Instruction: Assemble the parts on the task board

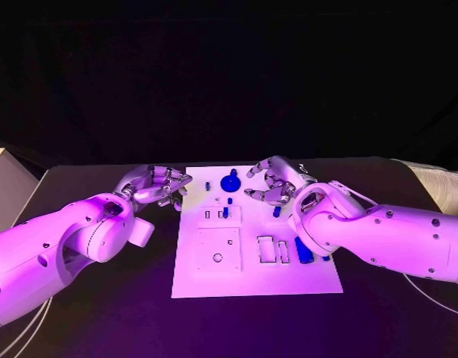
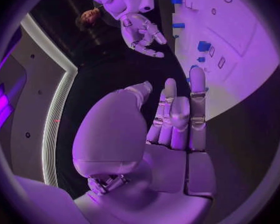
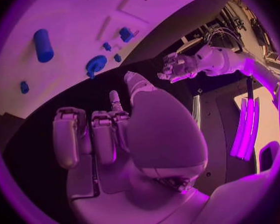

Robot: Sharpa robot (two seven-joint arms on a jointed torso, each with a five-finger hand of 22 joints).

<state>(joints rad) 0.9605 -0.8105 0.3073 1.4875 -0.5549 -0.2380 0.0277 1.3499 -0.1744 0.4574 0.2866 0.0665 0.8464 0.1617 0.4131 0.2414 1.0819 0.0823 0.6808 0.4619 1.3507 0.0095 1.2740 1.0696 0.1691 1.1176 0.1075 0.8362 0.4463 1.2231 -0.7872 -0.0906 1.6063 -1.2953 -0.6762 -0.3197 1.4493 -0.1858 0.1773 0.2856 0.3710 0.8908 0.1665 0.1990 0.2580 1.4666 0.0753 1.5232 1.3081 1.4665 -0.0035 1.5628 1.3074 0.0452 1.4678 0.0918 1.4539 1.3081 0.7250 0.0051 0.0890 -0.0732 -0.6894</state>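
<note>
**Head view: both hands hover empty over a board whose parts look mostly unplaced**

Head view shows the black table (image 1: 100, 298) with the white task board (image 1: 253, 280) lying in its middle, long side running near to far. Two white arms reach in, one from each side.

The left hand (image 1: 156, 185) hangs just off the board's far left edge, fingers curled loosely and apart, with nothing in them; the left wrist view shows its fingers (image 2: 197, 92) stretched towards the board with an empty palm. The right hand (image 1: 274, 183) sits over the far right part of the board, fingers bent and spread, also holding nothing; its own wrist view confirms bare fingers (image 3: 68, 134) above the dark table.

Parts, by size: one blue cylinder (image 1: 303, 251) lies loose near the board's right edge; one round blue disc (image 1: 230, 183) sits at the far middle; about four small blue pieces (image 1: 229, 200) are scattered between the hands, though an exact count is hard to make.

Judging by this, assembly has hardly started. The rectangular slots (image 1: 265, 248) beside the cylinder and the round hole (image 1: 217, 257) in the near left plate look unfilled, so most placing remains.
</note>
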